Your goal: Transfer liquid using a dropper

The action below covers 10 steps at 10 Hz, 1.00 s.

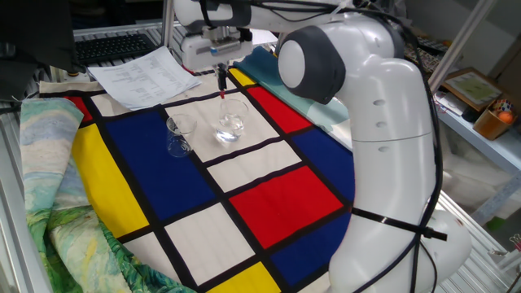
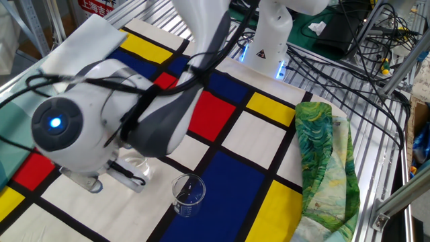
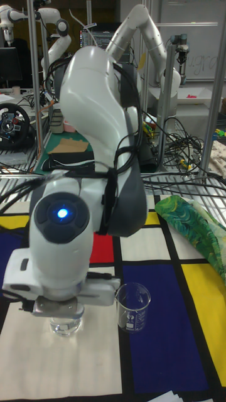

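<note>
One big white robot arm (image 1: 366, 122) bends up and over the counter (image 1: 277, 195), w/ its wrist turned down at the far end. The gripper (image 1: 221, 73) points down at a tilt above the round glass (image 1: 230, 124). Its fingers are closed on the dropper (image 1: 221, 85), holding it by the red bulb at the top. The dropper hangs upright, & its thin clear tube goes down toward the mouth of the round glass. Can't tell if the tip touches the liquid (image 1: 229, 132), which shows only as shiny spots low in that glass.

A small beaker (image 1: 179, 136) stands just beside the round glass, not touching it, on a dark blue square of the checked cloth (image 1: 277, 203). In the tall view the arm's round joint w/ a blue light fills the middle, & the beaker (image 3: 132, 306) sits right of the round glass (image 3: 66, 323), which peeks out under the gripper. From the other side the beaker (image 2: 188, 195) is out in front, w/ the arm covering the glass mostly.

Some papers (image 1: 146, 75) lie at the far edge of the counter. A green painted cloth (image 2: 322, 168) is bunched up at the side.
</note>
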Available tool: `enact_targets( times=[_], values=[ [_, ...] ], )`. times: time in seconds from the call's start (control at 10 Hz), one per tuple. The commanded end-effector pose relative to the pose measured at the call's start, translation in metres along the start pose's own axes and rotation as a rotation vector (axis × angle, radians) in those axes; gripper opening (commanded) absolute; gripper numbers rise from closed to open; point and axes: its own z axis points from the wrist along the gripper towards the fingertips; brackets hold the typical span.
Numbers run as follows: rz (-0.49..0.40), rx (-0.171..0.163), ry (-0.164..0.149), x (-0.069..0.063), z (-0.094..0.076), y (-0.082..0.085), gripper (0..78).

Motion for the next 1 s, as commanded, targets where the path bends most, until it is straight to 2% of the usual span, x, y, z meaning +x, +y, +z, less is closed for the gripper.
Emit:
enact_targets(
  times=[0.1,0.2,0.5,0.7,1.0],
  values=[
    [-0.022,-0.025,0.027,-0.002,0.007,-0.007,1.1],
    [-0.018,-0.028,0.034,-0.002,0.007,-0.007,1.1],
    [-0.019,-0.03,0.063,0.002,-0.008,-0.01,1.1],
    [-0.01,-0.028,0.064,0.003,-0.011,-0.008,1.1],
    [-0.003,-0.035,0.054,0.014,-0.02,-0.007,1.1]
  ],
)
